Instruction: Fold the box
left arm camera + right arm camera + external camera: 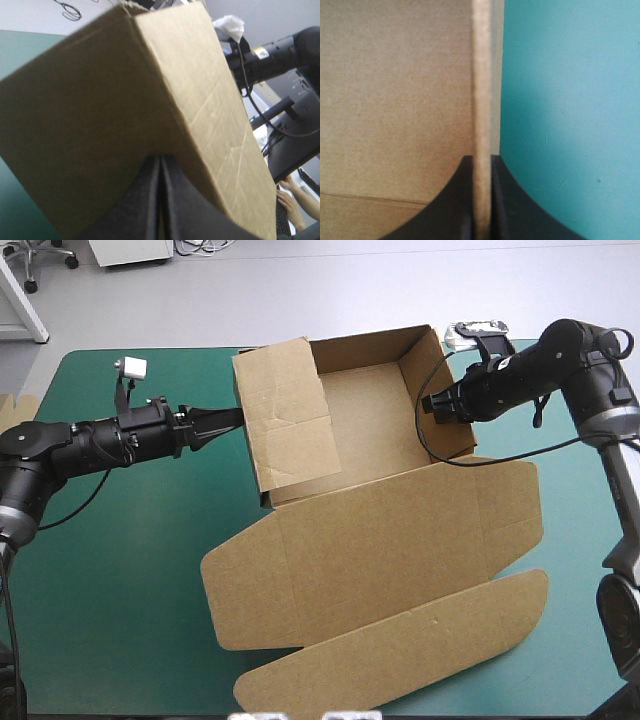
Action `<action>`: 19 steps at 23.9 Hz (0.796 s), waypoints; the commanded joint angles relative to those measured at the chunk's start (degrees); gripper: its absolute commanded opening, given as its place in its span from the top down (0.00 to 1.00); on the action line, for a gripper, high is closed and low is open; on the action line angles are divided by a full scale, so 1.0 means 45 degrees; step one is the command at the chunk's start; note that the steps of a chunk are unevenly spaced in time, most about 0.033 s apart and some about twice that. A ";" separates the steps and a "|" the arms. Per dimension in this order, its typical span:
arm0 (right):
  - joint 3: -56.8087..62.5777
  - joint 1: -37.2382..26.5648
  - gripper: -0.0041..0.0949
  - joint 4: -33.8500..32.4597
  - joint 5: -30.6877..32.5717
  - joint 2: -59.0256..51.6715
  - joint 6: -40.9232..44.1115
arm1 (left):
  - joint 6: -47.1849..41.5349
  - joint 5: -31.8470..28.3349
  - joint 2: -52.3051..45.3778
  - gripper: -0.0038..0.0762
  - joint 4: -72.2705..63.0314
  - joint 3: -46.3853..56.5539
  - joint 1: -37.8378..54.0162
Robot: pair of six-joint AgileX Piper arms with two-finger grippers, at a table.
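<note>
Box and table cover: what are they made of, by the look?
Box: brown corrugated board, probably, matte; fold creases show and the cut edge looks thick and pale. Cover: teal-green, smooth, matte, faint scuffs; maybe a vinyl or rubber mat, unclear.

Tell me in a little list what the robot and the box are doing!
Box: brown, open tray, walls raised, lid flat toward the table's near edge
Left gripper: shut, empty, beside the box's left wall
Right gripper: shut on the box's right wall
Table: teal-green cover
</note>
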 commanded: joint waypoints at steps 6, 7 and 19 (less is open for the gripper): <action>-0.0348 0.0047 0.98 0.0697 -0.0204 -0.0586 0.0091 | -0.0453 0.0563 -0.0416 0.71 -0.0939 -0.0420 -0.0278; -0.0348 0.0047 0.98 0.0697 -0.0204 -0.0586 0.0091 | -0.0453 0.0563 -0.0416 0.61 -0.1097 -0.0420 -0.0278; -0.0348 0.0047 0.97 0.0488 -0.0227 -0.0558 0.0239 | -0.1196 -0.0013 -0.0440 0.41 -0.1230 -0.0470 -0.0791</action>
